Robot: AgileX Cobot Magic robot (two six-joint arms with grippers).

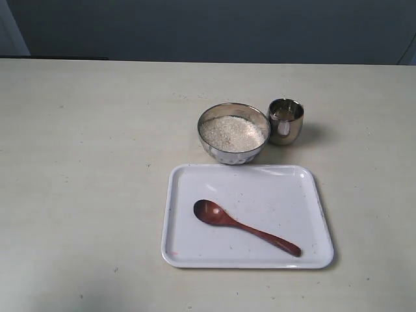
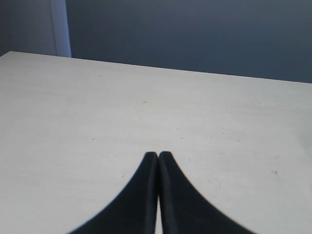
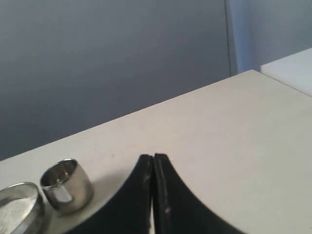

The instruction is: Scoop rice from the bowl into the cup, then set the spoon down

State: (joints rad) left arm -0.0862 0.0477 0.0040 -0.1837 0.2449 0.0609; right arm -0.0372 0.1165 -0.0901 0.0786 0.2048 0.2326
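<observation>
The steel bowl (image 1: 234, 153) stands behind the tray, filled with white rice (image 1: 233, 132). Just right of it is the small steel cup (image 1: 286, 121). The reddish-brown wooden spoon (image 1: 244, 226) lies flat on the white tray (image 1: 188, 253), its oval bowl to the left and its handle pointing right and forward. Neither arm shows in the exterior view. My left gripper (image 2: 158, 155) is shut and empty over bare table. My right gripper (image 3: 153, 157) is shut and empty, with the cup (image 3: 67, 186) and the bowl's rim (image 3: 19, 204) off to one side of it.
The pale table (image 1: 84, 162) stretches wide to the left of the tray and bowl. A dark wall (image 1: 214, 29) rises behind the table's far edge. A table corner and a lighter surface (image 3: 292, 68) show in the right wrist view.
</observation>
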